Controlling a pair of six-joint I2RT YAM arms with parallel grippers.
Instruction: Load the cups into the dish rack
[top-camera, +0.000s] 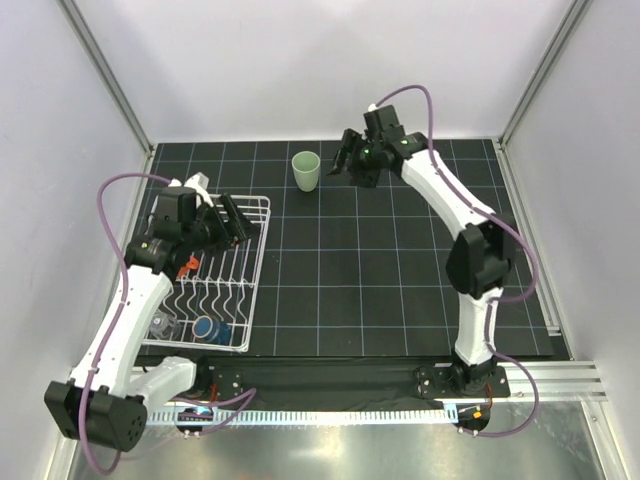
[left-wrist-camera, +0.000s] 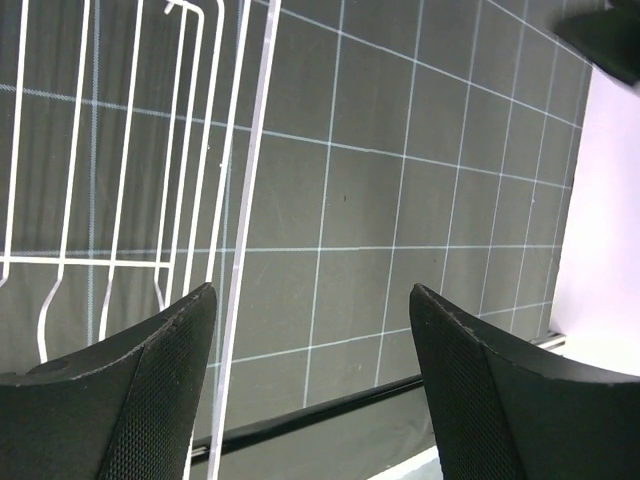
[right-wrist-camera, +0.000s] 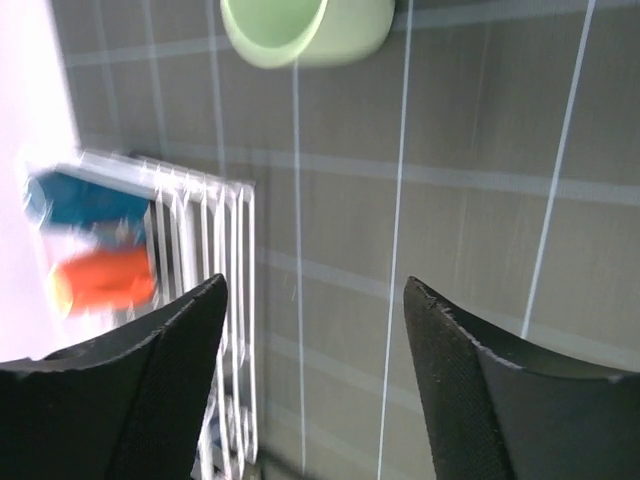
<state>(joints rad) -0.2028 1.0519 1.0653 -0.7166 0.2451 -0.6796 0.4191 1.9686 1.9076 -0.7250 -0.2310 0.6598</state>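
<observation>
At the far middle of the mat (top-camera: 400, 280), the pale green cup (top-camera: 306, 170) stands upright and alone, well apart from the rack (top-camera: 258, 275). The right gripper (right-wrist-camera: 315, 300) is just beside the cup, its jaws apart and holding nothing.

The cup looks smooth, light and slightly tapered. I judge that a grip from one side may push it over, or let it slip on the way.

The left gripper (left-wrist-camera: 310, 300), also apart and empty, hangs over the rack's right edge and may block the other arm.

The rack is thin white wire with curved tines that could catch a rim. A blue mug (top-camera: 210, 328) and an orange mug (right-wrist-camera: 100, 280) already lie inside.
</observation>
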